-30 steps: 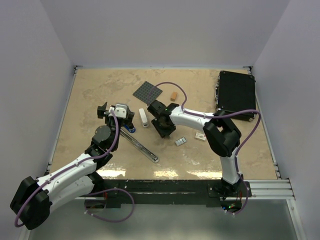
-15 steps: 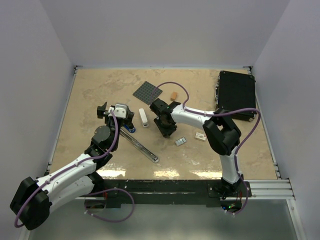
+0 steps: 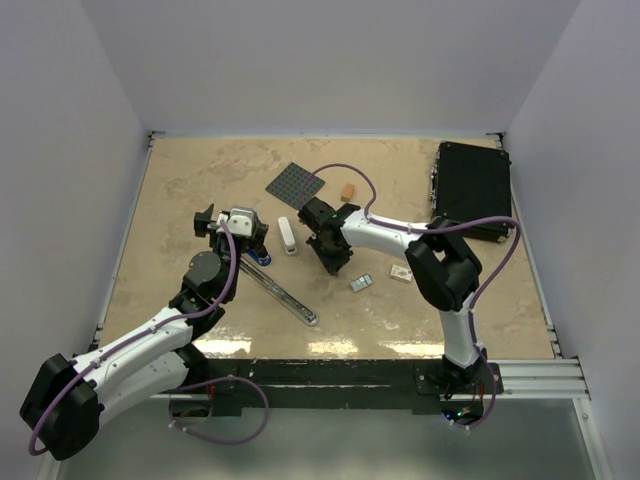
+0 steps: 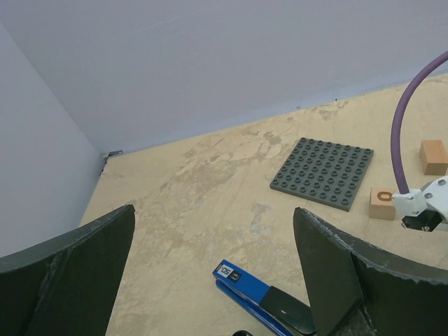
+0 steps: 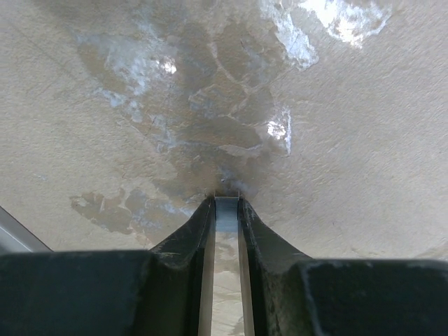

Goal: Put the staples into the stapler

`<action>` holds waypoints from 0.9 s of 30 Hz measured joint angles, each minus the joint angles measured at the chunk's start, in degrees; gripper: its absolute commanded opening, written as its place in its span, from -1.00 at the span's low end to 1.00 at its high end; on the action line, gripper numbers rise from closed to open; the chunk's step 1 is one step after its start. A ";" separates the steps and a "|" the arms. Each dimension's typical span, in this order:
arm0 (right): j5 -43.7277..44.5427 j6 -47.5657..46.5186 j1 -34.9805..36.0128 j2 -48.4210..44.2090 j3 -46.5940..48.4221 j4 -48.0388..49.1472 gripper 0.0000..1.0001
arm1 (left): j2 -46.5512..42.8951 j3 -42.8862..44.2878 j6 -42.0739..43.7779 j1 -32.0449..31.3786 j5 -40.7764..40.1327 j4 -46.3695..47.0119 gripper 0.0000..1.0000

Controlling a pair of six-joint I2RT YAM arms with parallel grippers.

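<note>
Beige mottled worktop (image 3: 200,180) carries the opened stapler (image 3: 285,292), its silver rail lying bare toward the near edge. The left claw (image 3: 237,222) hangs near a separate blue stapler, spread wide and empty. The right claw (image 5: 225,201) is pressed nearly together on what looks like a thin silvery staple strip (image 5: 226,217), near the rail. Best to hold that strip level, line it up along the rail and lower it gently while the left claw steadies the stapler. The black case (image 3: 470,188) at far right is closed, its contents hidden. The small staples box (image 3: 401,273) and the grey tray piece (image 3: 361,283) lie beside the right arm, and I cannot tell their contents.
</note>
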 measured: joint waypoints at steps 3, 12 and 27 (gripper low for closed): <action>1.09 -0.57 0.79 -0.87 -0.63 1.16 -0.70 | 0.00 -0.02 0.00 0.00 -0.02 -0.04 1.00; 1.49 -1.44 6.86 -11.54 -3.37 7.04 -0.74 | 0.11 -0.02 -1.51 2.45 -0.96 -0.24 1.00; -2.01 -1.51 15.37 -15.30 -11.37 15.56 -0.76 | -0.35 -0.02 -4.98 6.38 -2.89 -0.83 1.00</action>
